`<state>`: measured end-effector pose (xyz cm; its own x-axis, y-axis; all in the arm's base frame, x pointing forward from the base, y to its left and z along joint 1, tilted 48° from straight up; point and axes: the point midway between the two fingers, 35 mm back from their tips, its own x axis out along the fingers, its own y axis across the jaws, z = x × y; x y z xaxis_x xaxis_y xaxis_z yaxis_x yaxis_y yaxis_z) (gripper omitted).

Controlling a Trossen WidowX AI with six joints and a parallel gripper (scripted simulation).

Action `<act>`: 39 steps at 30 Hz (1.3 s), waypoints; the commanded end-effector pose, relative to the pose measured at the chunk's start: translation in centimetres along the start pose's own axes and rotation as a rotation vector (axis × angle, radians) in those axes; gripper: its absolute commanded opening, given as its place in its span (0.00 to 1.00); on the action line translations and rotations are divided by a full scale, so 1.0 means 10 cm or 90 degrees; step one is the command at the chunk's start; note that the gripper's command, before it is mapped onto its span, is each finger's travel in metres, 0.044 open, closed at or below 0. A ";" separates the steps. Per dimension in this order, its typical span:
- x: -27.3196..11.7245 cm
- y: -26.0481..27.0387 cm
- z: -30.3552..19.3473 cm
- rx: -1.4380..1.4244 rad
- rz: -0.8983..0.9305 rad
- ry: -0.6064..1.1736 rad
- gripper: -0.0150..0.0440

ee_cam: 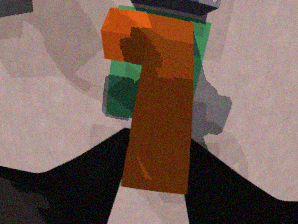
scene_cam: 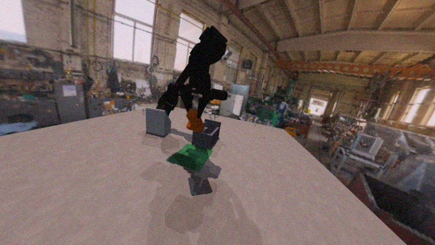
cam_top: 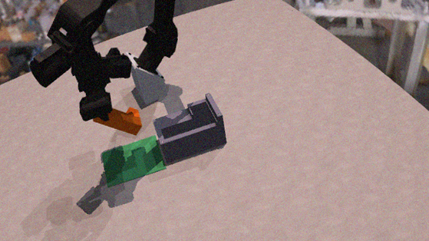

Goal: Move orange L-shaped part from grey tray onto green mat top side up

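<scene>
The orange L-shaped part [cam_top: 121,122] [scene_cam: 194,120] [ee_cam: 162,100] is in the air, clear of the tray. My gripper [cam_top: 101,116] [ee_cam: 156,140] is shut on its straight end; the L-shaped end points away from the fingers, toward the tray side. In the wrist view the part overlaps the green mat [cam_top: 133,162] [scene_cam: 192,155] [ee_cam: 202,42], which lies flat beside the tray with shadows across it. The grey tray [cam_top: 195,142] [scene_cam: 203,139] stands at the mat's edge, its pocket empty. The fingertips are hard to make out in the exterior view.
The arm's grey base block [cam_top: 147,86] [scene_cam: 157,122] stands on the table behind the tray and mat. The tray has a raised wall at its far end [cam_top: 214,105]. The arm's shadows fall on the table around the mat.
</scene>
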<state>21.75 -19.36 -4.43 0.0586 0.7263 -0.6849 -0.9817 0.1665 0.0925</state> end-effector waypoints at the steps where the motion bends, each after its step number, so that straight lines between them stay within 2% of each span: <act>1: 0.00 -0.01 -0.05 -0.005 0.001 0.003 0.25; 39: 0.59 -0.01 -0.05 -0.005 0.001 0.002 0.25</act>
<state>22.22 -16.09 -8.35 0.0575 0.7178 -0.6939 -0.9847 0.1554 0.0793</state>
